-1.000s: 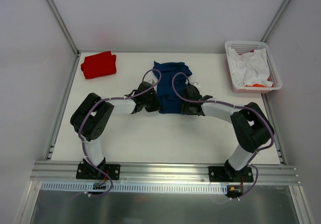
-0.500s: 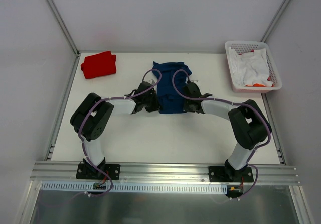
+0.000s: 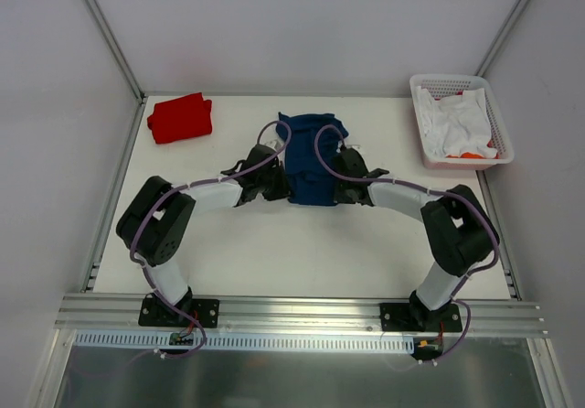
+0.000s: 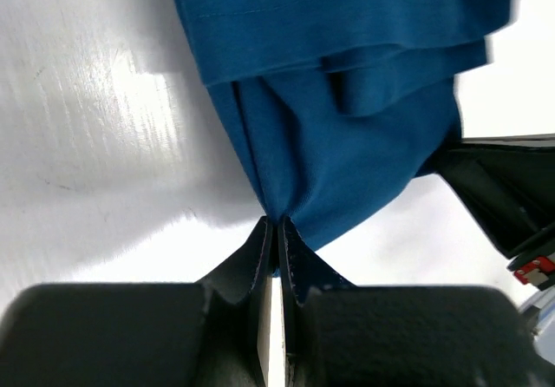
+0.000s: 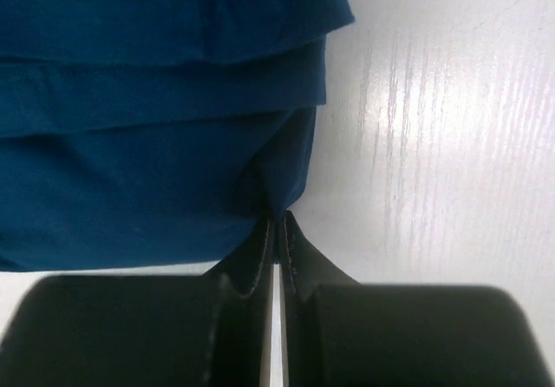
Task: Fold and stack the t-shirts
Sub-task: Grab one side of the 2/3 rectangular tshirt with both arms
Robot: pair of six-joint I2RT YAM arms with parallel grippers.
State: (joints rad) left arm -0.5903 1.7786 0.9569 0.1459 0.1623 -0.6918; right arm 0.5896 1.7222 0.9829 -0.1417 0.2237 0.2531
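A navy blue t-shirt point(image 3: 311, 156) lies partly folded at the table's middle back, its print hidden. My left gripper point(image 3: 277, 185) is shut on its near left corner; in the left wrist view the cloth point(image 4: 347, 109) bunches into the closed gripper point(image 4: 277, 224). My right gripper point(image 3: 336, 188) is shut on the near right corner, and the right wrist view shows the blue fabric point(image 5: 147, 144) pinched at the closed gripper point(image 5: 279, 218). A red t-shirt point(image 3: 180, 117) sits folded at the back left corner.
A white basket point(image 3: 494, 155) holding white and orange cloth stands at the back right. White table point(image 3: 302, 243) stretches between the arms and the near rail. Metal frame posts run along both sides.
My right gripper has closed onto the shirt's near right corner. My right arm has shifted slightly away from its base, and the shirt's near edge has drawn up with it.
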